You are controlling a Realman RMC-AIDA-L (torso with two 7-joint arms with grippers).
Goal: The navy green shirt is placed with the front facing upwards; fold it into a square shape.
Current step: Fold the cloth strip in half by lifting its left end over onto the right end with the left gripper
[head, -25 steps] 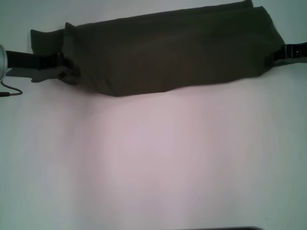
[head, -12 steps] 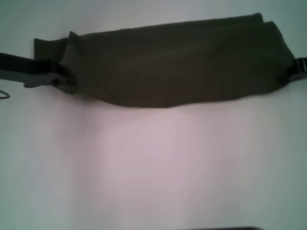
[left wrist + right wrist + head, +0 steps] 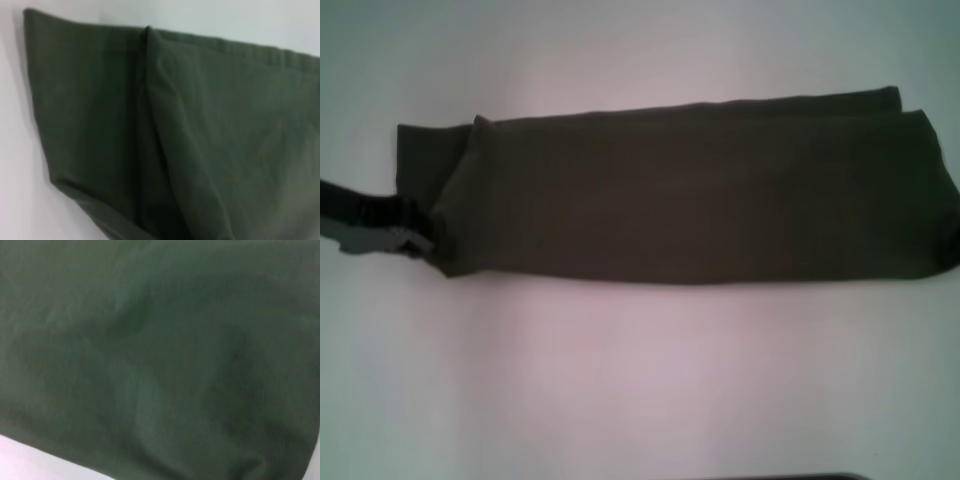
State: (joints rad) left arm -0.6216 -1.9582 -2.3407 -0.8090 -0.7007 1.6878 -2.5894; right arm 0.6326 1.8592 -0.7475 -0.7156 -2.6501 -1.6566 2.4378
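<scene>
The navy green shirt (image 3: 680, 190) lies folded into a long, plain olive band across the far part of the white table (image 3: 640, 380), with no lettering showing. At the band's lower left corner, my left gripper (image 3: 420, 242) is shut on the cloth, its dark arm coming in from the left edge. The left wrist view shows that end of the shirt (image 3: 200, 130) with a folded layer and a crease. Olive cloth (image 3: 160, 350) fills the right wrist view. The band's right end runs to the head view's right edge, and my right gripper's fingertips just show there.
Bare white table (image 3: 640, 60) surrounds the shirt, with a broad stretch in front of it and a narrower strip behind. A dark edge (image 3: 790, 477) shows at the very bottom of the head view.
The shirt band has been drawn toward me and now lies flatter and straighter. My left gripper came along with its corner. My right gripper, seen earlier at the right end, is now only just in the head view.
</scene>
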